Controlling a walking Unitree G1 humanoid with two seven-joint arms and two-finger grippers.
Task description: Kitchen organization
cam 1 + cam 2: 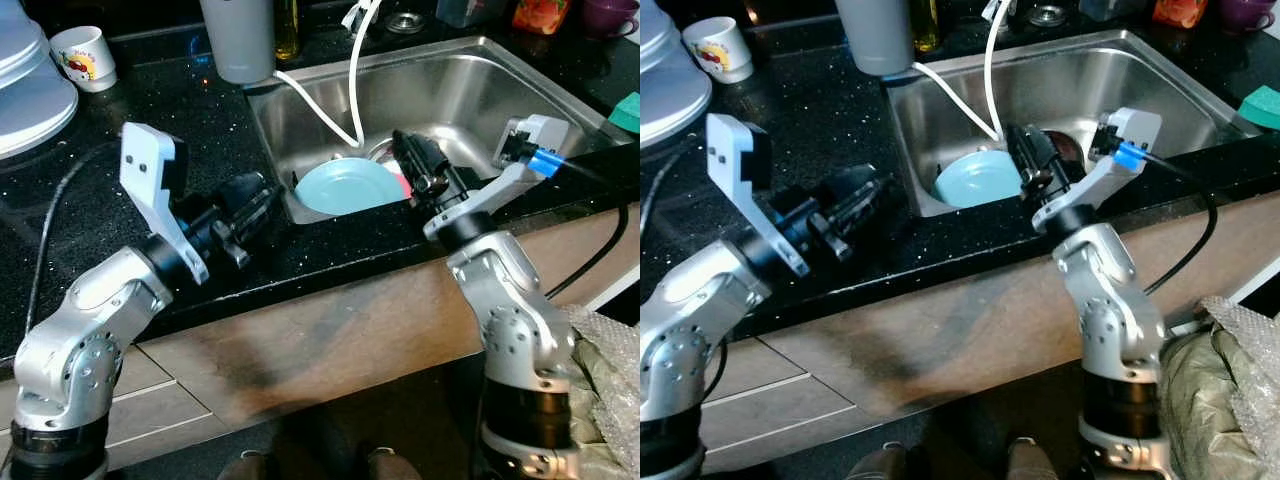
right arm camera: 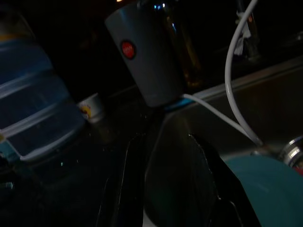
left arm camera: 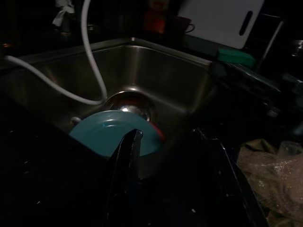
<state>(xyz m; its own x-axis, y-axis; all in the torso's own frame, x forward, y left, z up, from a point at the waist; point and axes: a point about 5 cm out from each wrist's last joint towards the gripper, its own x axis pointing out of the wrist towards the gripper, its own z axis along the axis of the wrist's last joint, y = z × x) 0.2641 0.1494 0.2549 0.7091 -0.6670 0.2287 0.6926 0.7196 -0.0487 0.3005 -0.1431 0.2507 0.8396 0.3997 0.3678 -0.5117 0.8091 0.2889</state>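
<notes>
Our right gripper [image 1: 405, 150] hovers above sink [image 1: 480, 80], fingers parted, over light-blue plate [image 1: 345, 185]. Our left gripper [image 1: 262, 195] hovers above black desk [image 1: 120, 150], fingers parted.

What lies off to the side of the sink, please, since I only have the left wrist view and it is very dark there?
Observer: On the black counter a white mug with a printed picture stands near the back, to the robot's left of the sink.
Operator: Thank you. Where is the right gripper?
Observer: The right gripper hangs over the sink's front edge, just right of the light blue plate.
Operator: And my own left gripper?
Observer: The left gripper hovers low over the counter, just left of the sink and pointing toward the plate.
</notes>
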